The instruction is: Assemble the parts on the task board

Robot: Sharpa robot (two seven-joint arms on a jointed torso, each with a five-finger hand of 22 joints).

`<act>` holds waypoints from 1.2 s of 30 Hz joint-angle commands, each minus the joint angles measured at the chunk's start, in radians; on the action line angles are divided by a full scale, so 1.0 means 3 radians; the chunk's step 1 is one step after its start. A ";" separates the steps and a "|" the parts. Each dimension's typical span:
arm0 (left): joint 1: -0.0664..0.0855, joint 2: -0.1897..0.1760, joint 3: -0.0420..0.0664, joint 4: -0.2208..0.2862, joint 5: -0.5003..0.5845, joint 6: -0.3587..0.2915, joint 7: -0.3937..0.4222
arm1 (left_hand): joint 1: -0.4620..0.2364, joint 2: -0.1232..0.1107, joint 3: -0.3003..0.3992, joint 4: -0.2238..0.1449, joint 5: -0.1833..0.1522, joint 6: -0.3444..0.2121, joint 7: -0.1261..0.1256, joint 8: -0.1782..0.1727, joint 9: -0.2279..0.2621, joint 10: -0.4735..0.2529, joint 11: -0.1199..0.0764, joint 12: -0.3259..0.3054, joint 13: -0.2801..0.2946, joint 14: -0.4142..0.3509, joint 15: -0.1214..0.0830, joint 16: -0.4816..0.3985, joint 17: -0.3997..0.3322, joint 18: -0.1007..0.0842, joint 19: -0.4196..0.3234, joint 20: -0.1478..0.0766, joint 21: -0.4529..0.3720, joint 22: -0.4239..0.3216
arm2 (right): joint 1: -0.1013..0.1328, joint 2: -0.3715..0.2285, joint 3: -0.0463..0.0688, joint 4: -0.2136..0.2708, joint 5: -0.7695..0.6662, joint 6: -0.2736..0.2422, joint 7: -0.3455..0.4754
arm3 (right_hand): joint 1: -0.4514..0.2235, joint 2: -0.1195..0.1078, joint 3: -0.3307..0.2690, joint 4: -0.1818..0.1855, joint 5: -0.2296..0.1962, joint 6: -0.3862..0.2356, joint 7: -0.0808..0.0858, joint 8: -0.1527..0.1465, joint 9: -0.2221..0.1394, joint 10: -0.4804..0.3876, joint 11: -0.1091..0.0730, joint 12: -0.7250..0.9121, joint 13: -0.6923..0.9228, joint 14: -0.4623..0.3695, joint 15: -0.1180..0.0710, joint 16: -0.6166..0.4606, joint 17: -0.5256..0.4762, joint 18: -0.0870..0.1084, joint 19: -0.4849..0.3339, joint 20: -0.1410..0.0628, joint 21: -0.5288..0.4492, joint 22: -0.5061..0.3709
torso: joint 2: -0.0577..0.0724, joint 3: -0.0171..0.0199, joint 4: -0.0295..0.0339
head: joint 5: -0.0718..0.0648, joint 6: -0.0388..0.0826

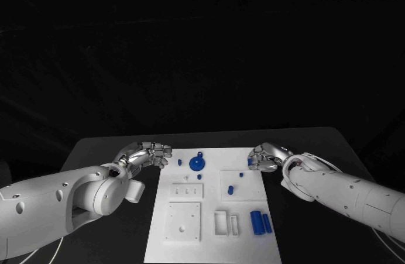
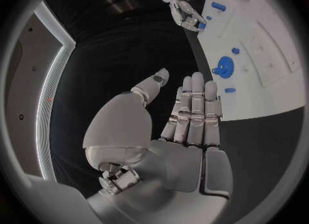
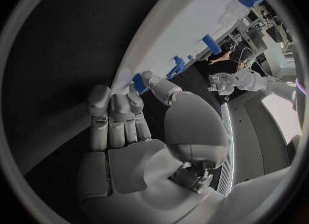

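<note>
I see both hands at the far corners of the flat white task board (image 1: pixel 211 217): left hand (image 1: pixel 145 156) fingers straight, pressed together, empty; right hand (image 1: pixel 266 157) fingers touching a small blue part (image 1: pixel 252 160).

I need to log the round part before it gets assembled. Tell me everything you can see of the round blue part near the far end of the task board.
The round blue part is a flat disc with a small tab jutting from its rim and a pale spot at its middle; it looks like matte plastic. It lies flat on the white task board, near the far edge, between the left hand and the right hand. Neither hand touches it. The left wrist view shows it too, with small blue pieces close by.
</note>
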State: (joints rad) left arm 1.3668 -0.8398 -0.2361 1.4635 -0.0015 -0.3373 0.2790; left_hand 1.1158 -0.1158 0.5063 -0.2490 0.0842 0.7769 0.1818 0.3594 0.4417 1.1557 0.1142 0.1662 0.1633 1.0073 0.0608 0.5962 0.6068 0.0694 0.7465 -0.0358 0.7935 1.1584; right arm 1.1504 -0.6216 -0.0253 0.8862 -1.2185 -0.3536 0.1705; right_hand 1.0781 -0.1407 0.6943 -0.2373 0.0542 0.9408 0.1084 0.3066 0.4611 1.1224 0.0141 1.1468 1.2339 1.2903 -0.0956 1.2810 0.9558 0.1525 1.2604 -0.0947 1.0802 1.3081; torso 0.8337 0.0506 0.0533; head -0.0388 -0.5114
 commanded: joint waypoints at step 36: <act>0.0062 0.0084 0.0014 -0.0130 -0.0426 0.0246 -0.0481 | -0.0450 0.0058 -0.0069 0.0291 -0.0042 0.0388 -0.0145 0.0084 0.0068 0.0415 -0.0177 0.0151 0.0129 0.0143 -0.0101 0.0136 0.0060 0.0083 0.0053 -0.0086 0.0146 -0.0061 | 0.0231 -0.0143 -0.0001 0.0768 -0.0494 -0.0070 -0.0685 | -0.0010 0.0132 0.0185 -0.0012 -0.0017 0.0266 -0.0048 0.0133 0.0067 0.0078 -0.0105 0.0064 0.0023 0.0004 -0.0100 -0.0024 0.0038 0.0364 -0.0004 -0.0015 0.0043 0.0048 | -0.0044 -0.0013 -0.0035 | 0.0018 0.0058</act>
State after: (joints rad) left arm 1.3814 -0.8188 -0.2334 1.4256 -0.0629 -0.3129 0.1978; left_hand 0.9872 -0.0984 0.4856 -0.1645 0.0764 0.8888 0.1381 0.3806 0.4613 1.2763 0.0622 0.2095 0.2011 1.0442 0.0291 0.6344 0.6234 0.0778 0.7622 -0.0580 0.8358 1.1412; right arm 1.2136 -0.6648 -0.0260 1.0964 -1.2839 -0.4031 0.0533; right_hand 1.0742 -0.1107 0.7442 -0.2428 0.0532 0.9851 0.0661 0.3340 0.4657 1.1456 -0.0092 1.1617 1.2403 1.2931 -0.1193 1.2770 0.9659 0.1542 1.2611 -0.0939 1.0881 1.3077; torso 0.8265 0.0485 0.0473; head -0.0370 -0.4941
